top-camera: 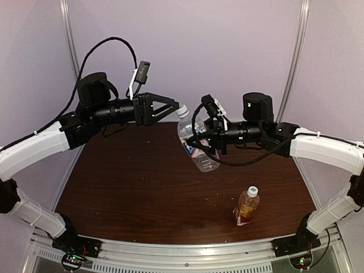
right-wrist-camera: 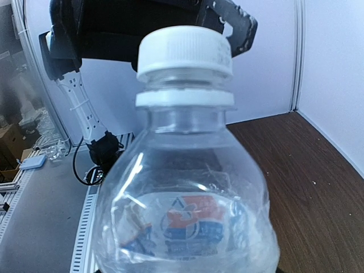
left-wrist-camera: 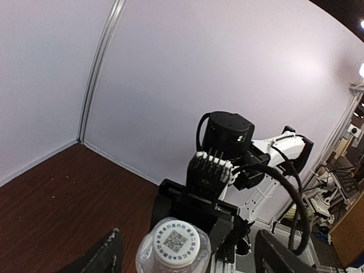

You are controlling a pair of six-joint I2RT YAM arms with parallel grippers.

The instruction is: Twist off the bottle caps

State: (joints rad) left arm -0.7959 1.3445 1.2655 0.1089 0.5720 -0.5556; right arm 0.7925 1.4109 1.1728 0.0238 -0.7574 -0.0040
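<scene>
The left gripper (top-camera: 175, 108) stands wide open, holding nothing, fingers (left-wrist-camera: 108, 256) flanking the small white plastic screw cap (left-wrist-camera: 173, 242). That cap tops the clear colourless plastic bottle (top-camera: 203, 158), which the right gripper (top-camera: 200, 139) clamps by its body above the dark wooden table (top-camera: 131, 187), neck tilted toward the left gripper.

Top view: tilted bottle (top-camera: 198, 151) is over the bench (top-camera: 125, 187) toward 12 o'clock, neck leaning to 11 o'clock, far cap (top-camera: 182, 110) on its upper end. L claw (top-camera: 180, 108) points in from 9 o'clock, fingers (left-wrist-camera: 108, 253) either side of far cap, not touching it. R claw (top-camera: 200, 141) points in from 3 o'clock, clamped round the tilted bottle's body. Upright bottle (top-camera: 246, 207) w/ near cap (top-camera: 252, 191) on top stands on bench at 5 o'clock, well apart from both claws.
</scene>
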